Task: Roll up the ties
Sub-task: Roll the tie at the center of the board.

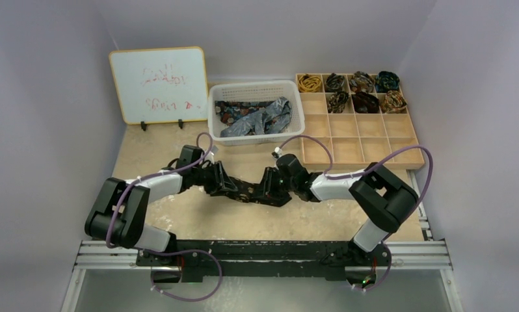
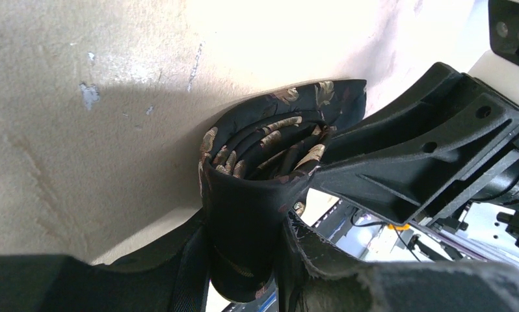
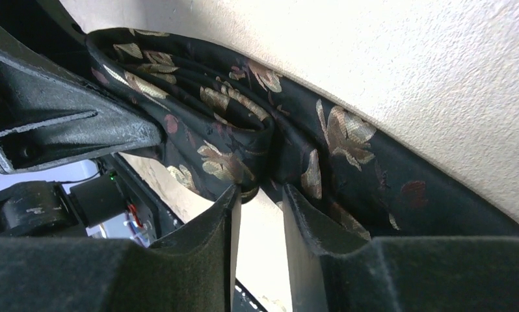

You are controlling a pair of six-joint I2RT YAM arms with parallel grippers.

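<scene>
The left gripper (image 2: 244, 227) is clenched on the dark tie (image 2: 270, 130) with gold leaves, and the tie's coiled layers stand up between its fingers. The right gripper (image 3: 260, 195) meets it from 3 o'clock. Its fingers stand a little apart with a fold of the same tie at their tips; I cannot tell if they pinch it. Both are at the middle of the table (image 1: 244, 221). At 12 o'clock a white basket (image 1: 257, 139) holds loose ties (image 1: 260, 117), and at 1 o'clock a wooden tray (image 1: 348, 127) holds rolled ties (image 1: 365, 102).
</scene>
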